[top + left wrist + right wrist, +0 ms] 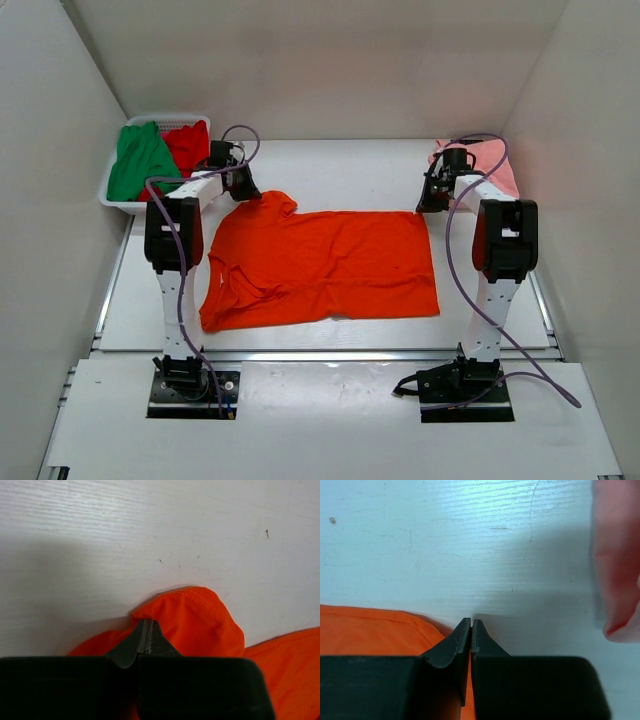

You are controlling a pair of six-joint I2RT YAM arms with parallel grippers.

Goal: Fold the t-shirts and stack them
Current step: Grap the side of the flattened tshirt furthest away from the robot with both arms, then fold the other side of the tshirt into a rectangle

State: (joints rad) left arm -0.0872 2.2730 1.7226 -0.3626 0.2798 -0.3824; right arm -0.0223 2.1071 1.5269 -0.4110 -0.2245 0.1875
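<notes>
Orange t-shirt [320, 265]: lies spread flat in the middle of the desk [340, 165], collar to the left, hem to the right.
Left gripper [146, 632]: closed, pinching a raised fold of the far sleeve.
Right gripper [471, 626]: closed on the far hem corner.
Step in hand: probably folding the far edge over to the near edge. Lift both corners together, keep the edge taut, and lay it square.
Pink t-shirt [495, 165]: at the far right of the desk.
Green t-shirt [140, 160] and red t-shirt [188, 145]: heaped in the white basket [112, 200], far left.
Desk surface: white, faintly scratched.
Room: plain white walls [330, 60] on three sides.
</notes>
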